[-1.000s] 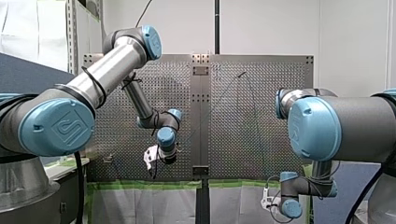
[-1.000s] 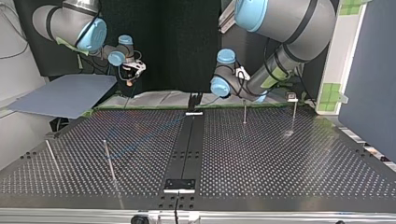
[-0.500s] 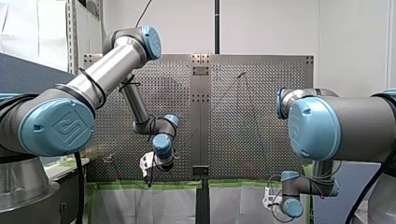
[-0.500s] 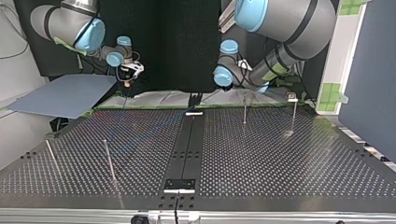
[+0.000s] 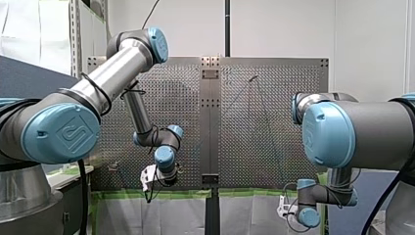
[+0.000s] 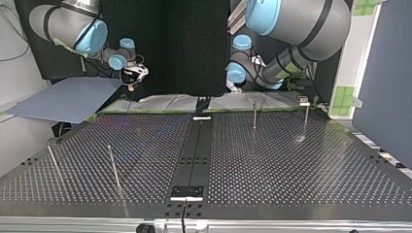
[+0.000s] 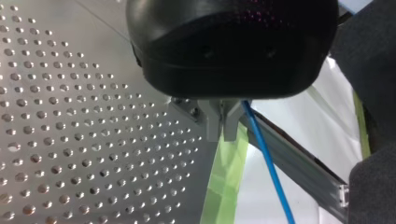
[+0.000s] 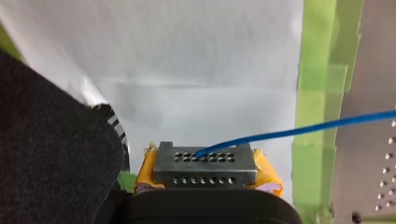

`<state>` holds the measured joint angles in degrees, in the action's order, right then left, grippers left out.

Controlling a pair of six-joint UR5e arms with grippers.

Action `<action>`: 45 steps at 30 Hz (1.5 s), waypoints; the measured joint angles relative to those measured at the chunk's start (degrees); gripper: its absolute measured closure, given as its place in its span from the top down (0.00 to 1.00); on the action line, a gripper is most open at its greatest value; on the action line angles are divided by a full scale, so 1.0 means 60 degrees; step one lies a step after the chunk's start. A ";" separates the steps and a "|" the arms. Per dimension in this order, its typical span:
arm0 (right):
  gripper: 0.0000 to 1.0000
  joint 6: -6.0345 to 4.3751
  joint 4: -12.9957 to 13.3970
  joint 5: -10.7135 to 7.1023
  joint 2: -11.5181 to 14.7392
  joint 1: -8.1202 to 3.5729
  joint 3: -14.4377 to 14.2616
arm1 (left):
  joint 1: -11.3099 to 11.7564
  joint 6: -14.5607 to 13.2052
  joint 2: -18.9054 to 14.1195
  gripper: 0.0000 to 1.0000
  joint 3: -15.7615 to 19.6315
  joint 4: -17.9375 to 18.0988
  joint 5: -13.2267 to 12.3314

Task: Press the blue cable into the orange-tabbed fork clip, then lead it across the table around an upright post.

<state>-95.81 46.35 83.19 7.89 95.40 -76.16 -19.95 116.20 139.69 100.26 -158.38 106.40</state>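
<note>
Grey metal table (image 5: 181, 93) full of little holes fills the middle of the room. Closest to me, at its near edge, runs a strip of green tape (image 5: 244, 192), and a white sheet (image 5: 244, 215) hangs below it. Both my grippers are out here, off the edge.

My left gripper (image 7: 222, 133) has its two metal fingers pressed together. A thin blue cable (image 7: 266, 161) comes out right beside them, so I think it is pinching the cable. My right gripper (image 8: 205, 161), the one with yellow pads, is closed on another part of the cable. The cable pokes out of its middle and runs off toward the table.

Further out, the cable shows only as a faint line over the holes. Thin upright metal posts (image 6: 254, 114) stand on the table, two on the arms' side and two on the far side. A small pale fitting (image 6: 303, 100) sits by one post. It may be the clip, but it is too small to tell.

The cable looks light, thin and bendy, and smooth enough to slip. I think it is best held close to the bit that must go in. It should be kept a little tight, so it does not flop or pop out.
</note>
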 joint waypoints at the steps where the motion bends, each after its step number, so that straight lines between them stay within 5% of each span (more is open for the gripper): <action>1: 0.00 0.0020 -0.0004 -0.0103 0.0034 0.0005 -0.0001 | 0.0001 -0.0029 0.0000 0.00 0.0001 0.0040 -0.0083; 15: 0.00 0.0033 -0.0225 -0.0807 0.0656 -0.0007 -0.0298 | 0.0009 -0.0326 -0.0014 0.00 0.0000 0.0445 -0.0941; 25: 0.00 -0.0157 -0.0235 -0.0909 0.1334 -0.0157 -0.0454 | 0.0211 -0.0120 -0.0017 0.00 0.0001 0.0236 -0.0570; 45: 0.00 -0.0253 -0.0196 -0.0833 0.1362 -0.0179 -0.0457 | 0.0924 -0.0505 -0.0015 0.00 0.0613 0.0520 -0.0299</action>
<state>-97.33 45.17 78.19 16.06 94.33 -78.90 -14.41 113.17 139.60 103.94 -155.26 104.60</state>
